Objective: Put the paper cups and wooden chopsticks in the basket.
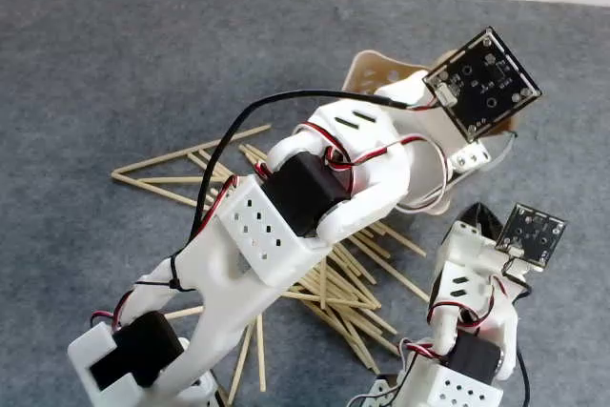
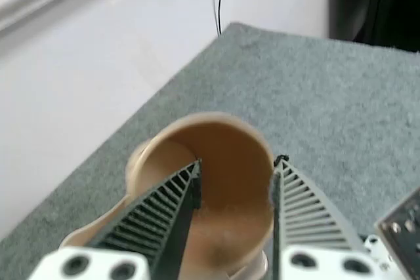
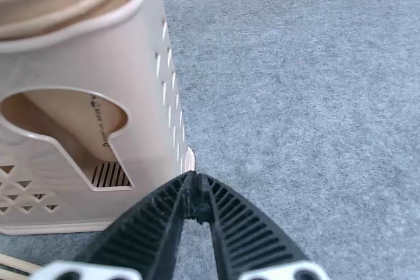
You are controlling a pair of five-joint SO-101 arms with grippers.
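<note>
Left wrist view looks straight into a brown paper cup (image 2: pixel 223 162): its round mouth faces the camera, so its long axis runs away from the lens. The left gripper (image 2: pixel 237 165) stands well open, one finger across the cup's mouth and the other by its rim; whether either touches it I cannot tell. In the high view the beige basket (image 1: pixel 376 71) sits upper right of centre, under the left arm's wrist. Pale wooden chopsticks (image 1: pixel 334 297) lie criss-crossed on the grey mat (image 1: pixel 114 64) across the middle, many slanting from upper left to lower right. The right gripper (image 3: pixel 197 206) is closed on nothing, just beside the basket's slotted wall. Another cup (image 3: pixel 72 119) leans behind the handle cut-out there.
</note>
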